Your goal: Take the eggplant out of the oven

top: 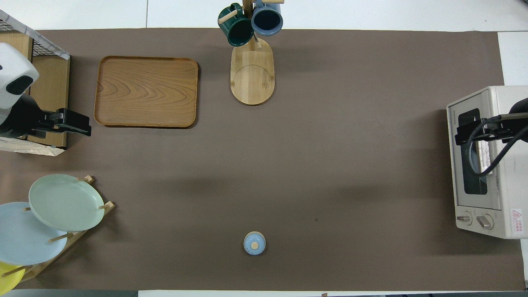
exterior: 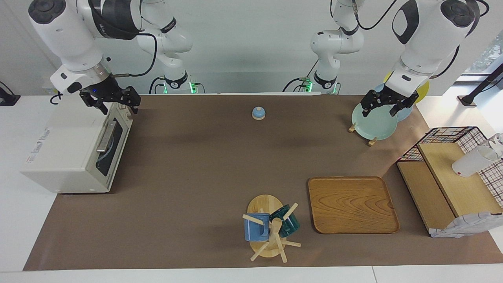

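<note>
The cream-white oven [exterior: 63,157] stands at the right arm's end of the table, also in the overhead view [top: 505,185]. Its dark glass door [exterior: 108,151] with the silver bar handle [exterior: 105,136] is shut. The eggplant is hidden from view; only something pale blue shows through the glass. My right gripper [exterior: 118,105] is open and empty, just above the oven's top edge over the door, also in the overhead view [top: 464,134]. My left gripper [exterior: 380,111] is open and empty, up in the air near the wooden shelf and the plate rack, and waits there.
A plate rack with a pale green plate [exterior: 374,122] stands at the left arm's end. A small blue knobbed lid [exterior: 258,113] lies near the robots. A wooden tray [exterior: 351,204], a mug tree [exterior: 271,228] and a wire-sided wooden shelf [exterior: 452,184] stand farther out.
</note>
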Action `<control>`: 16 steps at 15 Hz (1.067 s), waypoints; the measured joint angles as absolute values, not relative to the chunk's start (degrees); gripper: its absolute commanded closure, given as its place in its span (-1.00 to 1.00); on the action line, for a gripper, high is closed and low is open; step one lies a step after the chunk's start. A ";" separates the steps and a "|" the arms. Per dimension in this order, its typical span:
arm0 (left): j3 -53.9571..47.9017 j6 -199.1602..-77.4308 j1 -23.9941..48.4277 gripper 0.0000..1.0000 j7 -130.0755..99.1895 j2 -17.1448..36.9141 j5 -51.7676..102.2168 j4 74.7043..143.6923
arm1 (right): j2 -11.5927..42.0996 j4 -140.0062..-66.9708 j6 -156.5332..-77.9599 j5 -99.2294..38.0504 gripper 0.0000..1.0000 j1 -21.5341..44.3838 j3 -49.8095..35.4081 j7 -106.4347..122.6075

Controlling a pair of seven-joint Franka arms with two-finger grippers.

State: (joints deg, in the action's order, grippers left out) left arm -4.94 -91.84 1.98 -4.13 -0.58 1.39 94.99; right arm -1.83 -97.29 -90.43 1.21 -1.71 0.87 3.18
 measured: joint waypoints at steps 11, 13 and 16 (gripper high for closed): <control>-4.94 -91.84 1.98 -1.00 -4.14 -0.58 1.39 94.99 | -1.84 -96.83 -90.63 1.21 -0.12 -0.93 0.27 2.92; -4.94 -91.84 1.98 -1.00 -4.14 -0.58 1.39 94.99 | -1.85 -97.21 -91.84 1.21 1.00 -1.01 0.29 3.69; -4.94 -91.84 1.98 -1.00 -4.14 -0.58 1.39 94.99 | -1.96 -98.82 -94.24 1.23 1.00 -1.41 0.75 10.53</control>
State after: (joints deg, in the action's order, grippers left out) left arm -4.94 -91.84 1.98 -4.14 -0.58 1.39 94.99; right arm -1.96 -98.82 -94.24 1.23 -1.41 0.75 10.53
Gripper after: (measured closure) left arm 0.000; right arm 0.357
